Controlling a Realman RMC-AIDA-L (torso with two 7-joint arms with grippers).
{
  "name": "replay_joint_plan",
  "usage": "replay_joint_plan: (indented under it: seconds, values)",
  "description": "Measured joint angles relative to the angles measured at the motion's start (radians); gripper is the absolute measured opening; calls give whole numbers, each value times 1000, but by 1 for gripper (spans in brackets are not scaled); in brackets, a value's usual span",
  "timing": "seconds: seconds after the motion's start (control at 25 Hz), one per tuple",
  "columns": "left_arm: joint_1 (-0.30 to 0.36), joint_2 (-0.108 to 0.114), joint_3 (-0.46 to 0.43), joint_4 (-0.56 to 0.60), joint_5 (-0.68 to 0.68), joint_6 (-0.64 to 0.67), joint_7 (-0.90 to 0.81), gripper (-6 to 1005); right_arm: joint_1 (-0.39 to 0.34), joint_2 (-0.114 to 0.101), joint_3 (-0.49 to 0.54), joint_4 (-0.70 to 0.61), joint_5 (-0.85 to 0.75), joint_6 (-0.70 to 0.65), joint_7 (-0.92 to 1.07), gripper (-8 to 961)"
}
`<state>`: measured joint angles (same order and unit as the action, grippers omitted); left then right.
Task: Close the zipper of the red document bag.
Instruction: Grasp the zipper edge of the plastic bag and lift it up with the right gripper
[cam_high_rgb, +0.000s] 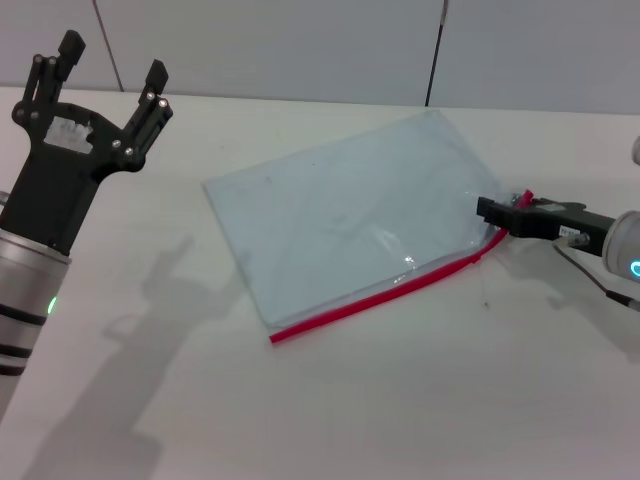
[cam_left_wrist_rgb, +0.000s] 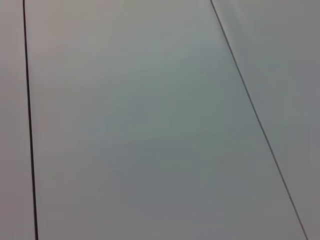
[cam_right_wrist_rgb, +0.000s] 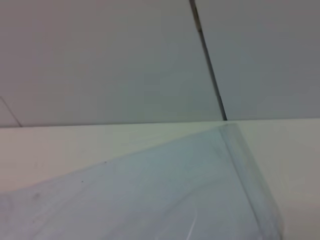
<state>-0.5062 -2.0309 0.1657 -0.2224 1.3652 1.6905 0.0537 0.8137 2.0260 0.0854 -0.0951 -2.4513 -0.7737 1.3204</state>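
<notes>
The red document bag (cam_high_rgb: 340, 225) lies flat on the white table, a translucent pale blue-grey pouch set at a slant; its surface and far corner fill the lower part of the right wrist view (cam_right_wrist_rgb: 165, 195). The zipper (cam_high_rgb: 385, 295) runs as a thin red strip along the bag's near long edge. My right gripper (cam_high_rgb: 500, 215) lies low at the right end of that strip, its dark fingers starting to close over the bag's corner, with a bit of red showing just behind them. My left gripper (cam_high_rgb: 112, 62) is raised at the far left, open and holding nothing.
The white table (cam_high_rgb: 330, 410) stretches around the bag. A grey panelled wall (cam_high_rgb: 300, 40) stands behind its far edge, and the left wrist view shows only that wall (cam_left_wrist_rgb: 150, 125).
</notes>
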Motion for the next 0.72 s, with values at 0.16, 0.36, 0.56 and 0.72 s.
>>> replay_joint_plan:
  seconds: [0.16,0.36,0.56,0.72]
  values:
    - [0,0,0,0,0,0,0,842,5,0,-55,-5,-2,0,32,555]
    - [0,0,0,0,0,0,0,842,9,-1,-88,-6,-2,1,34,343]
    - [0,0,0,0,0,0,0,842,10,-1,-92,-3,-2,-9,32,229]
    - [0,0,0,0,0,0,0,843,10,-1,-96,-3,-3,-58,29,195]
